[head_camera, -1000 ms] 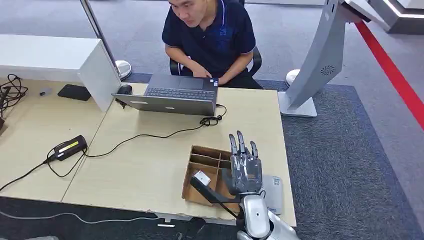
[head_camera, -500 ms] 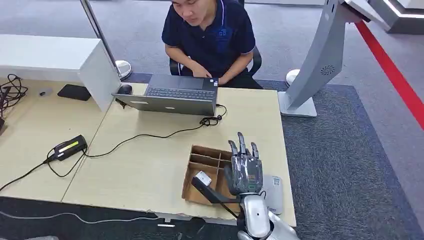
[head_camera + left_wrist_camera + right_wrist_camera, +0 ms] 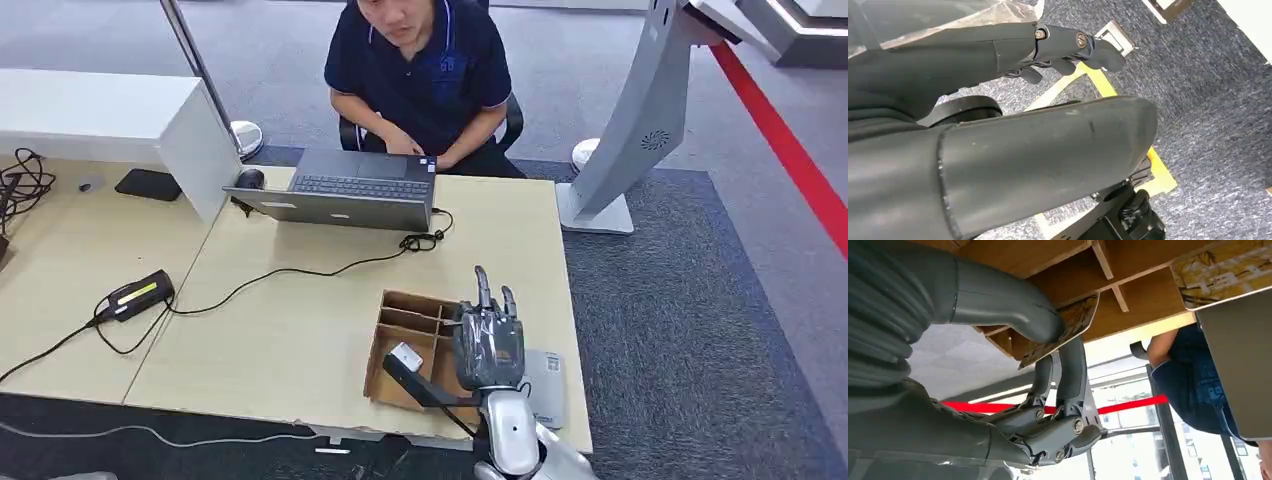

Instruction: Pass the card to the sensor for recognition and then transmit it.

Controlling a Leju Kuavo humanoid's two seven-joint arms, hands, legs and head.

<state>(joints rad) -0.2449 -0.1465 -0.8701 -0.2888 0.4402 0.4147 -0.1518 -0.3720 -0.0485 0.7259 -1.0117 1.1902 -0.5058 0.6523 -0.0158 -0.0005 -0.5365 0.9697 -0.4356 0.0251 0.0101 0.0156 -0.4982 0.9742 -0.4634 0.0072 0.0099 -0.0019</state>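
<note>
Right robot hand (image 3: 489,343) over cardboard box (image 3: 400,318), thumb and fingers pinching card (image 3: 1068,326).

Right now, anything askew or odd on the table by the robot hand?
Mostly tidy. The cardboard box sits skewed to the table edge, near corner almost at the lip. The right robot hand is over its compartments, thumb and fingers pinching a card that tilts out of its slot. The grey sensor pad lies flat beside it.

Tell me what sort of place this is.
Probably an office or lab testing area: a person works at a laptop on a wooden desk, with grey carpet underfoot and a red barrier belt nearby.
</note>
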